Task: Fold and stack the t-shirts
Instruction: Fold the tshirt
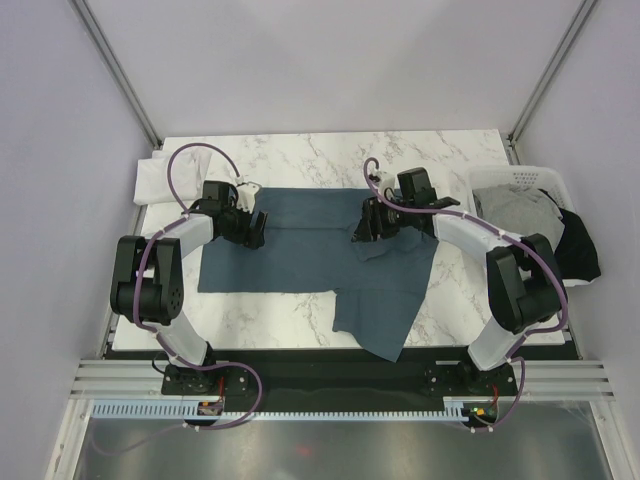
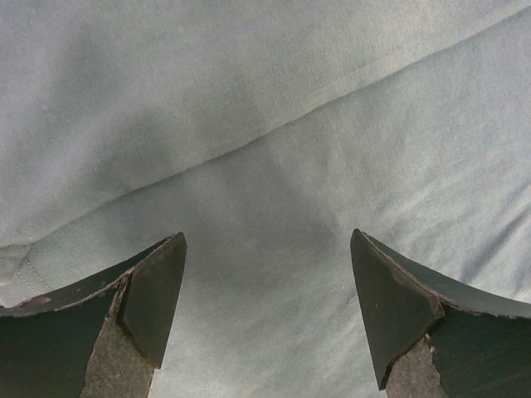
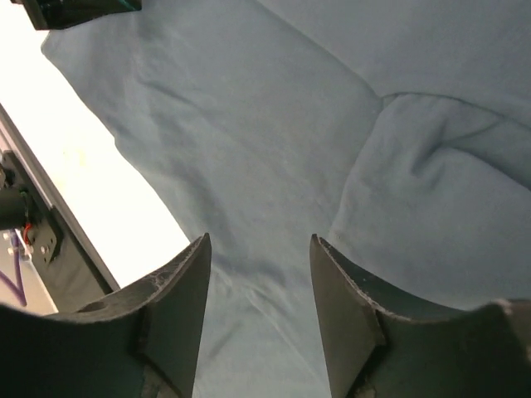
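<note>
Nearest, one flap of the slate-blue t-shirt [image 1: 300, 255] overhangs the front edge of the worktop [image 1: 265, 315]; the rest lies spread and only partly folded. Above it, the left pincer [image 1: 256, 232] stands wide apart and the right pincer [image 1: 363, 232] apart, neither holding cloth. Farther off, a white t-shirt [image 1: 158, 180] lies neatly folded at the far-left corner, while the grey t-shirt [image 1: 515, 210] and black t-shirt [image 1: 578, 250] sit in the basket [image 1: 520, 174]. Judged early: one shirt finished, the stack begun.
</note>
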You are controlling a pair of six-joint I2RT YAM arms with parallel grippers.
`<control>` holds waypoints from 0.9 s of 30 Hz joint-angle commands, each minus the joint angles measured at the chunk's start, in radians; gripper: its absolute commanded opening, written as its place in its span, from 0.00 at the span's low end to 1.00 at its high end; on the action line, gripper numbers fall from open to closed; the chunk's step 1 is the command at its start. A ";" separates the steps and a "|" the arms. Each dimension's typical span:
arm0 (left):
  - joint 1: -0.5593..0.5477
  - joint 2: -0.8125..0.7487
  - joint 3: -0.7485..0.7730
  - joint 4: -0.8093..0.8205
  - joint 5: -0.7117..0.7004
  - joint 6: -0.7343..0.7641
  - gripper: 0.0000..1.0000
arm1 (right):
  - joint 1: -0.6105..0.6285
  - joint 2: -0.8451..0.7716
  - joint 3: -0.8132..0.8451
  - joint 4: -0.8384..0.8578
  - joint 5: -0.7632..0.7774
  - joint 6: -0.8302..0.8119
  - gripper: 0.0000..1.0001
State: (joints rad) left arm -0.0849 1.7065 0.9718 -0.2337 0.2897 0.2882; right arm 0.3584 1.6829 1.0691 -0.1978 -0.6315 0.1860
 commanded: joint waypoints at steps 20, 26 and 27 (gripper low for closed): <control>0.004 -0.011 0.019 0.007 -0.003 -0.011 0.87 | -0.349 0.021 -0.001 -0.161 -0.066 -0.352 0.54; 0.004 -0.010 0.019 0.002 -0.006 -0.011 0.87 | -0.398 0.101 0.014 -0.158 -0.115 -0.364 0.53; 0.004 -0.011 0.018 0.004 -0.007 -0.009 0.87 | -0.403 0.104 0.014 -0.158 -0.120 -0.364 0.53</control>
State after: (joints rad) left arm -0.0849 1.7065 0.9718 -0.2371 0.2893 0.2882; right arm -0.0135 1.7668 1.0660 -0.3676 -0.6880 -0.1406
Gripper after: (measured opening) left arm 0.874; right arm 0.530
